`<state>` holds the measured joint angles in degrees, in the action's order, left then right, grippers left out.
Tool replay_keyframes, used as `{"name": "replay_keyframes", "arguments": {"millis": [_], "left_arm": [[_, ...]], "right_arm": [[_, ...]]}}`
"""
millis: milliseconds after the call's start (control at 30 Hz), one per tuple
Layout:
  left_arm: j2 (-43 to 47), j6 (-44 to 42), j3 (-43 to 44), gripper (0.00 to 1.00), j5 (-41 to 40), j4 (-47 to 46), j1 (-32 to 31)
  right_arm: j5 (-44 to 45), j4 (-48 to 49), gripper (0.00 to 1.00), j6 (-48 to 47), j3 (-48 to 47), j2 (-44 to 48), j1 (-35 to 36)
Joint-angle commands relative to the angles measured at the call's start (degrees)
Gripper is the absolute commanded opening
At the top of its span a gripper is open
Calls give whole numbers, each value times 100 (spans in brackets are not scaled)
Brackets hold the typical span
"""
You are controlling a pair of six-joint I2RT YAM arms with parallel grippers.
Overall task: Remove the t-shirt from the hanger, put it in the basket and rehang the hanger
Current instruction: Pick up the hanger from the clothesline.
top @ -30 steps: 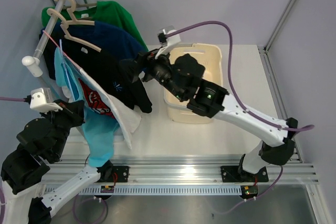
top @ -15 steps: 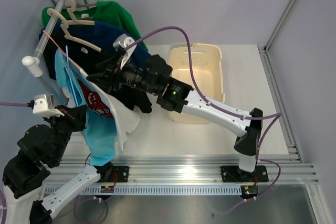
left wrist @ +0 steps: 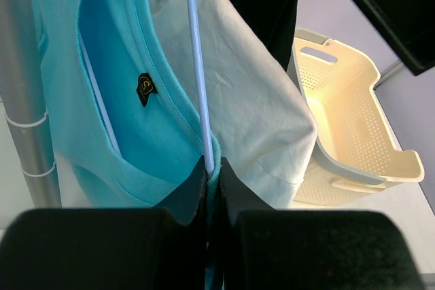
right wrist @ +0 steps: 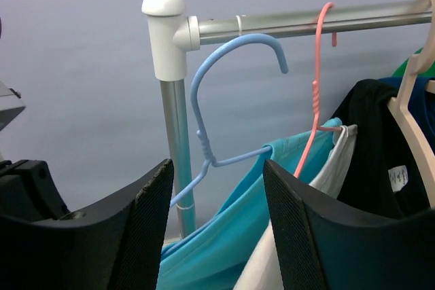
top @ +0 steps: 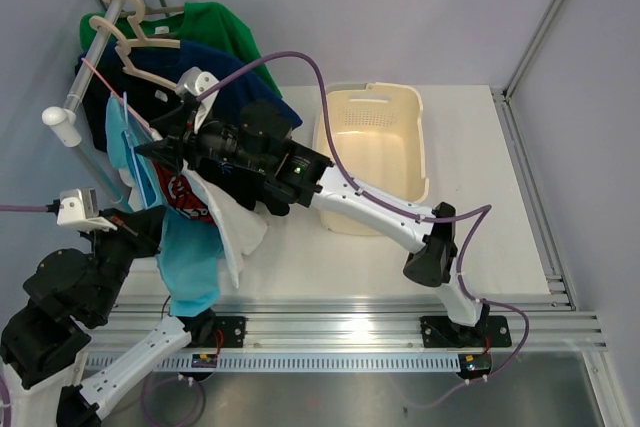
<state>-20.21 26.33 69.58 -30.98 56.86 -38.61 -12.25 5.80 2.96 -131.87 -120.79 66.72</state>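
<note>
A turquoise t-shirt (top: 190,257) hangs on a light blue wire hanger (top: 127,112) at the near end of the rail (top: 95,47). My left gripper (top: 148,219) is shut on the shirt's shoulder edge together with the hanger's arm; the wrist view shows the blue wire (left wrist: 196,66) and turquoise cloth (left wrist: 115,66) running into the closed gripper (left wrist: 212,171). My right gripper (top: 150,147) is open and empty. In its wrist view the gripper (right wrist: 217,168) faces the twisted neck of the blue hanger (right wrist: 204,147), a little short of it, with the turquoise shirt (right wrist: 231,242) below.
A pink hanger (right wrist: 314,100) holds a white t-shirt (top: 240,227) next to the blue one. Black, navy and green shirts (top: 215,37) hang further along on beige hangers (top: 150,32). The rail's upright pole (right wrist: 173,140) stands just behind. A cream basket (top: 375,112) sits on the table at right.
My right arm has swung left from over the basket, across the hanging shirts, to the rail's near end. My left gripper has stayed on the turquoise shirt, shifting slightly down.
</note>
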Motion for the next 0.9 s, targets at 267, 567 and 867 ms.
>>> {"name": "replay_keyframes", "arguments": {"millis": [267, 567, 867], "left_arm": [[175, -66, -287, 0, 549, -606, -15], [228, -57, -366, 0, 804, -747, -15], [377, -66, -366, 2, 1041, -764, -15]], "right_arm": [[346, -44, 61, -226, -708, -383, 210], [311, 61, 33, -33, -770, -621, 210], [390, 589, 0, -120, -84, -243, 210]]}}
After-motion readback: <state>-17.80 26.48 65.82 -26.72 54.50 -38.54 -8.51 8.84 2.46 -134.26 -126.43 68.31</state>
